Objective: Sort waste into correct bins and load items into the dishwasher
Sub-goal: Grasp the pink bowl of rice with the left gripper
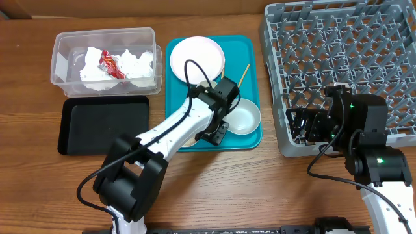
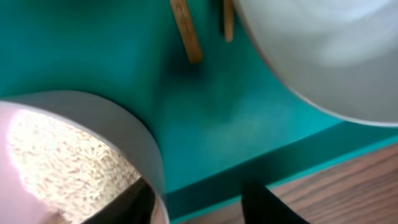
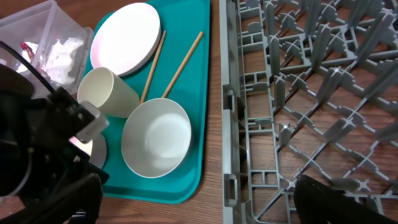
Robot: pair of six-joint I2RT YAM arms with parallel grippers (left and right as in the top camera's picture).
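Note:
My left gripper (image 1: 218,130) (image 2: 196,199) is open, low over the teal tray. Its fingers straddle the rim of a pale bowl holding rice grains (image 2: 56,155), one finger inside and one outside. A second, empty bowl (image 1: 244,117) (image 3: 155,143) sits beside it. The pink-white plate (image 1: 197,57), the white cup (image 3: 106,93) and two wooden chopsticks (image 3: 180,62) also lie on the tray. The clear tub (image 1: 62,62) holds napkins (image 1: 133,65) and the red wrapper (image 1: 109,63). The black tray (image 1: 104,123) lies in front of it. My right gripper (image 1: 300,123) (image 3: 199,211) is open and empty at the grey rack's (image 1: 338,58) near-left corner.
The teal serving tray (image 1: 250,49) lies between the bins and the rack. A strip of bare wooden table (image 3: 214,124) separates the tray from the rack's left wall. My left arm (image 1: 175,123) crosses the tray's front and hides the cup in the overhead view.

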